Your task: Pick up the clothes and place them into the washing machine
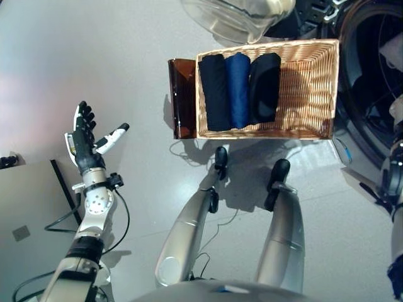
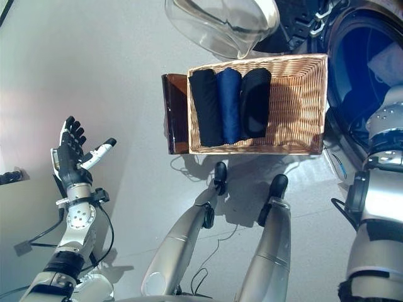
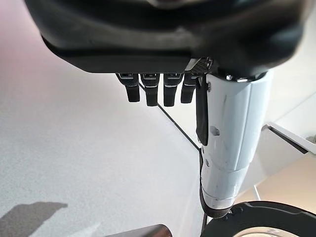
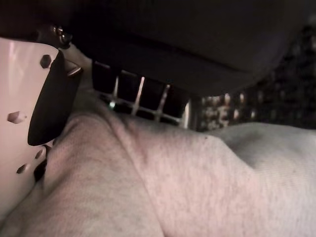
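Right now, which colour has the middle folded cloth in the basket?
Blue; the middle cloth lies between two darker ones in the basket, shown best in the right eye view.

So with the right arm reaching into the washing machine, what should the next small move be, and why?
Probably let go of the light grey cloth and draw the right hand back out. Its wrist view shows the cloth against the hand by the drum's perforated wall, while three folded clothes wait in the wicker basket. The left hand hangs open, empty.
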`<state>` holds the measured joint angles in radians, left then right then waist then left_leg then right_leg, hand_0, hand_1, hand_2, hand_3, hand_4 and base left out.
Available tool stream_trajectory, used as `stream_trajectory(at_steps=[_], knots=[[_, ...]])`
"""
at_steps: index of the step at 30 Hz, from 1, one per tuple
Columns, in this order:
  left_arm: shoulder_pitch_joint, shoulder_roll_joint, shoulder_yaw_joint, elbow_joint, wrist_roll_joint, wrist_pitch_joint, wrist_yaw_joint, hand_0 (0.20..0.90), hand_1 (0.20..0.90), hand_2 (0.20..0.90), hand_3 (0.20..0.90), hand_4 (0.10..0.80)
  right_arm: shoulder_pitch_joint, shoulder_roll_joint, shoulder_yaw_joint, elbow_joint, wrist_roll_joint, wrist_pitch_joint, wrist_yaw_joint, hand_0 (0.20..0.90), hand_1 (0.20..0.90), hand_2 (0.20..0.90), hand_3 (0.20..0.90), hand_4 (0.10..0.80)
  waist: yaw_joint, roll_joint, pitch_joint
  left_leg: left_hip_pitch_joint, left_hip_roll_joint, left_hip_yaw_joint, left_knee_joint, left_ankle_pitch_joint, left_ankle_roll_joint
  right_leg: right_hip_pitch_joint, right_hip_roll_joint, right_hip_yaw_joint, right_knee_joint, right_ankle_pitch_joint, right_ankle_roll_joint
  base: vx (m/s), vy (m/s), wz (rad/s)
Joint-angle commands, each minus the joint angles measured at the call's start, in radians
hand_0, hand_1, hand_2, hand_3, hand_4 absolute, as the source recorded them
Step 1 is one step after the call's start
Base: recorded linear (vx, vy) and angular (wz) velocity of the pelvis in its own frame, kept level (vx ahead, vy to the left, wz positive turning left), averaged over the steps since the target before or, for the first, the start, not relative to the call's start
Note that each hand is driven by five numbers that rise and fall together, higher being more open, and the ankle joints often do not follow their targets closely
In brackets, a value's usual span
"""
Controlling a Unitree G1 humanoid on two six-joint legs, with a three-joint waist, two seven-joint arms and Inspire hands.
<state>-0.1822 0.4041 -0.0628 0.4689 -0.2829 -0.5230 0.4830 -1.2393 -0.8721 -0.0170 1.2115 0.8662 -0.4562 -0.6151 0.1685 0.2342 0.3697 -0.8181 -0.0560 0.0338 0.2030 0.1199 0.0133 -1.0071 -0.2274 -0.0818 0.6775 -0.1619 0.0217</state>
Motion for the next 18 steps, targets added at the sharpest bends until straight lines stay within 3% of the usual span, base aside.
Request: stream_trajectory(at_steps=[1,3,5,7,18], knots=[[0.059,0.085,0.043,-0.023,0.014,-0.038,0.059,0.900,0.900,0.900,0.900,0.800,-0.088,-0.177,0.283,-0.034,-0.318,0.058,-0.024,0.900,0.900,0.900,0.900,0.800,-0.012,-0.005,-0.123,0.043,0.023,-0.012,0.042,-0.118,-0.068,0.131,0.048,0.007,-0.175,0.034,0.001,0.000,0.000,0.00],[0.058,0.077,0.053,-0.034,0.024,-0.031,0.059,0.900,0.900,0.900,0.900,0.800,-0.122,-0.171,0.363,-0.025,-0.390,0.086,-0.006,0.900,0.900,0.900,0.900,0.800,-0.018,0.001,-0.117,0.040,0.026,-0.007,0.043,-0.118,-0.068,0.130,0.050,0.008,-0.179,0.039,0.001,-0.016,-0.016,-0.05],[0.070,0.083,0.071,-0.043,0.024,-0.019,0.051,0.900,0.900,0.900,0.900,0.800,-0.175,-0.190,0.491,0.032,-0.522,0.183,0.012,0.900,0.900,0.900,0.900,0.800,-0.022,-0.007,-0.116,0.038,0.026,-0.005,0.041,-0.115,-0.068,0.131,0.053,0.009,-0.185,0.044,-0.001,-0.020,-0.023,-0.05],[0.091,0.071,0.073,-0.064,0.033,-0.017,0.050,0.900,0.900,0.900,0.900,0.800,-0.213,-0.173,0.534,0.032,-0.573,0.199,-0.042,0.900,0.900,0.900,0.900,0.800,-0.026,-0.006,-0.116,0.038,0.026,-0.006,0.041,-0.115,-0.067,0.132,0.056,0.007,-0.188,0.046,-0.001,0.000,0.000,0.00],[0.117,0.058,0.083,-0.077,0.018,-0.020,0.031,0.900,0.900,0.900,0.900,0.800,-0.184,-0.100,0.501,0.040,-0.504,0.160,-0.008,0.900,0.900,0.900,0.900,0.800,-0.031,-0.014,-0.121,0.034,0.030,-0.005,0.038,-0.117,-0.062,0.129,0.064,0.009,-0.195,0.054,-0.002,0.002,0.003,-0.02]])
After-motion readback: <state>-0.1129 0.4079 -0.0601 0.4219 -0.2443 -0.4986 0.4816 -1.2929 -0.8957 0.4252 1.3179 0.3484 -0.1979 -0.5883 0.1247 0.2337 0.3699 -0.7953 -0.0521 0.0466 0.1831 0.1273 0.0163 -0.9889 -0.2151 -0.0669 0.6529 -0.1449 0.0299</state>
